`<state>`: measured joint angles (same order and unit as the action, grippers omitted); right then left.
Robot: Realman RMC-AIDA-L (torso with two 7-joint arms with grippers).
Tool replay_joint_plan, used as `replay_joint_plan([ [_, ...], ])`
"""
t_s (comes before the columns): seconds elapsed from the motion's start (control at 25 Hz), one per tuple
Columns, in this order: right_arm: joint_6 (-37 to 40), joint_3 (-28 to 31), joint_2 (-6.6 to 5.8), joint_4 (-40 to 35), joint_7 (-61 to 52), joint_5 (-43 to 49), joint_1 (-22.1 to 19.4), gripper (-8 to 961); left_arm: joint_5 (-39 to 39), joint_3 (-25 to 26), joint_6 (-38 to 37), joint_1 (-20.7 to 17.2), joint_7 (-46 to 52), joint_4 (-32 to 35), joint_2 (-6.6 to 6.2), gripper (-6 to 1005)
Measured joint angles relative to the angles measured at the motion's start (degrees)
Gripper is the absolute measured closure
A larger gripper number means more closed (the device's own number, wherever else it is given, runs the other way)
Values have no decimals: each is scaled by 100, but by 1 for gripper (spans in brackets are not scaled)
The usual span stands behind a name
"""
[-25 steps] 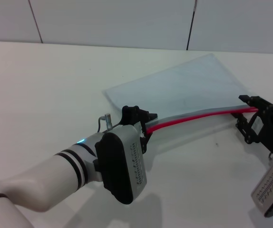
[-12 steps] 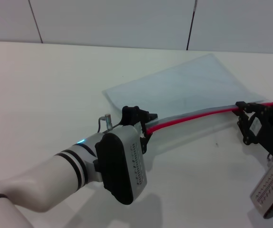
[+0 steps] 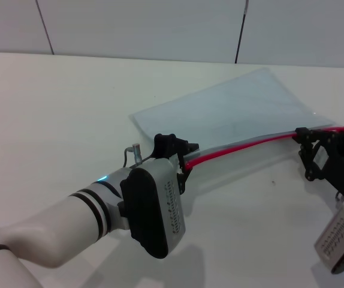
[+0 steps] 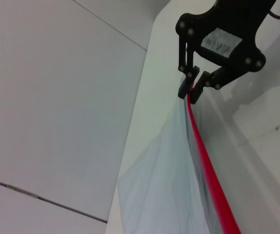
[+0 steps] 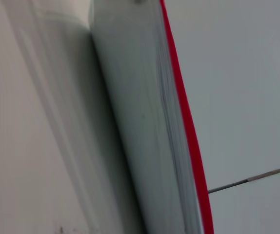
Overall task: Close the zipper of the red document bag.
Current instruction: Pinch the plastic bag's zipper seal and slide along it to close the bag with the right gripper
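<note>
Right hand (image 3: pixel 304 135) pinched on zipper (image 3: pixel 244 144) near bag's far end; left hand (image 3: pixel 181 157) seemingly clamping the other.

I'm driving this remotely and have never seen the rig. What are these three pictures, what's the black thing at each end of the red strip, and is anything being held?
The wide picture is from the robot's head, looking down at a white table. The other two are from cameras on its wrists. The black things are its two grippers. The left gripper, on the white arm nearest the camera, is shut on one end of the red zipper. The right gripper is pinched on the zipper near its far end; the left wrist view shows this too. The strip edges the red document bag, a pale translucent pouch whose near edge is lifted between them. I cannot make out the slider.
</note>
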<state>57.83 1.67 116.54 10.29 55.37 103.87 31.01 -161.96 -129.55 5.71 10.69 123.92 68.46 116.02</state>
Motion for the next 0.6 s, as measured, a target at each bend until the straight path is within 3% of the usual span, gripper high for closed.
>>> replay_joint_plan([
  [0.24, 1, 169, -16, -316, 0, -270, -37, 873, -3, 0, 0, -6, 0, 1, 0, 980],
  [0.6, 0, 236, -14, -871, -1, -1728, 5, 850, 12, -8, 0, 1, 0, -1, -1, 982],
])
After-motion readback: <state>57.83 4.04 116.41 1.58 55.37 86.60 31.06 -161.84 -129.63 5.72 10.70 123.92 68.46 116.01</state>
